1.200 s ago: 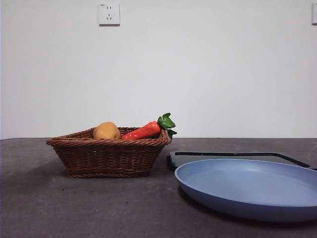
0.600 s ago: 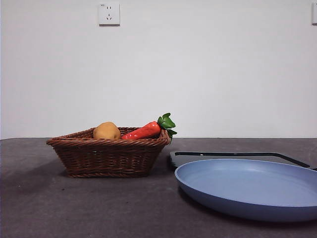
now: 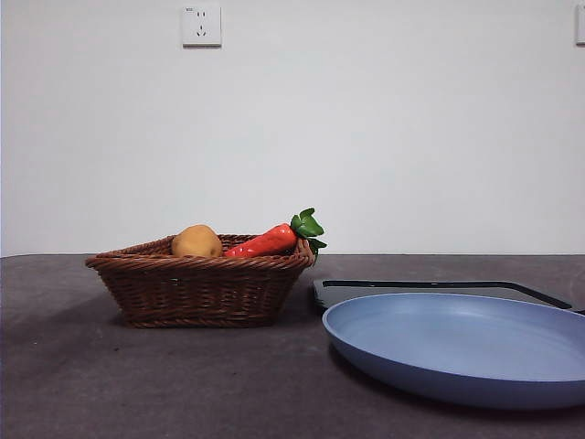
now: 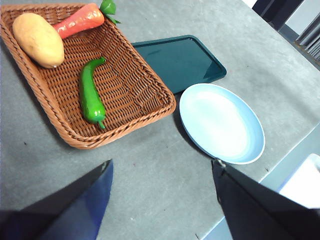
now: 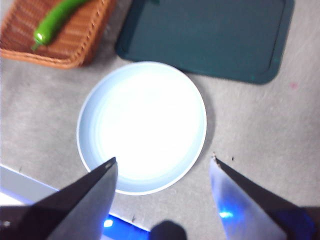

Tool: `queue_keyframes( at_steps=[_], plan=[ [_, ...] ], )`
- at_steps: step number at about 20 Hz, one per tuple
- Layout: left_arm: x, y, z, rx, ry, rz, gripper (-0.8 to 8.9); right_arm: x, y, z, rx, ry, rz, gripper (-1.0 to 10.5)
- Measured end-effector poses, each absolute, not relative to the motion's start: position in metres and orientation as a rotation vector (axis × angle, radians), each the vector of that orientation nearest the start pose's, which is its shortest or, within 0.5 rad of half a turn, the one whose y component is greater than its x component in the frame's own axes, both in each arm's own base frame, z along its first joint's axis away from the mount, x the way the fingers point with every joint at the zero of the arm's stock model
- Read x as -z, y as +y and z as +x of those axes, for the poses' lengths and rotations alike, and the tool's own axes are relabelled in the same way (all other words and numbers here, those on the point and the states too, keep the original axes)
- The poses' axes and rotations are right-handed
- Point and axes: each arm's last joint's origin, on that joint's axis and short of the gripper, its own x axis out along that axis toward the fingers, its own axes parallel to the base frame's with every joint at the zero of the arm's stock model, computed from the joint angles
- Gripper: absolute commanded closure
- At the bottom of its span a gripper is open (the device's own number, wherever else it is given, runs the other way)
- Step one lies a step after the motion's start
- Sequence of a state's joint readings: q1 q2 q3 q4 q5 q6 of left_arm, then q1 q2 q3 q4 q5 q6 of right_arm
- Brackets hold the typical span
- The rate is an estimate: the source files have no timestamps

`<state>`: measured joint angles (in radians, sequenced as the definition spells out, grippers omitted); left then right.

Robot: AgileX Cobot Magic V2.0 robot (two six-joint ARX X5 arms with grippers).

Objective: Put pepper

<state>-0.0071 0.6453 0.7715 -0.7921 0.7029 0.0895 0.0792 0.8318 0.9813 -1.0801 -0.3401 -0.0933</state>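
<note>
Pepper (image 4: pixel 91 92) position: lying flat on the floor of the wicker basket (image 4: pixel 150 107), near the middle, clear of both other contents. It is glossy green, slightly curved, and nothing grips it. The front view hides it behind the basket wall.

Other basket contents: a potato (image 4: pixel 38 39) in one corner and a red-orange carrot (image 4: pixel 79 21) with a green leafy top lying along the adjacent rim. In the front view both rise above the basket rim — the potato (image 3: pixel 196 241) on one side, the carrot (image 3: pixel 265 241) beside it with its leaves overhanging the edge.

Adjacent items on the grey table (image 3: pixel 183 384): a dark green tray (image 4: pixel 180 62) just beside the basket, and a light blue plate (image 4: pixel 221 123) next to both. The plate (image 5: pixel 142 125) is bare.

Left gripper (image 4: pixel 162 180): raised high above the table, jaws spread wide, holding nothing — the basket and pepper are in its view.

Right gripper (image 5: pixel 162 172): also raised, jaws spread wide and unloaded, positioned above the plate.

Neither arm appears in the front view.
</note>
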Motion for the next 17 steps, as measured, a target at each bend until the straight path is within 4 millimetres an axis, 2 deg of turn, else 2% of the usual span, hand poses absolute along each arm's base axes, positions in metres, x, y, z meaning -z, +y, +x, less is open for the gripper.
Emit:
queue_keyframes(
  at_steps=[5,10,13,17],
  plan=[
    [-0.297,-0.020,0.115,0.710,0.606,-0.149,4.65,-0.293,0.024,0.179,-0.427,1.050,0.057,6.2],
    [-0.297,-0.020,0.115,0.710,0.606,-0.148,4.65,-0.245,0.028,0.232,-0.420,1.243,0.086,6.2],
    [-0.297,-0.020,0.115,0.710,0.606,-0.148,4.65,-0.217,0.030,0.252,-0.417,1.326,0.095,6.2],
    [-0.297,-0.020,0.115,0.710,0.606,-0.148,4.65,-0.190,0.035,0.268,-0.425,1.385,0.092,6.5]
  ],
)
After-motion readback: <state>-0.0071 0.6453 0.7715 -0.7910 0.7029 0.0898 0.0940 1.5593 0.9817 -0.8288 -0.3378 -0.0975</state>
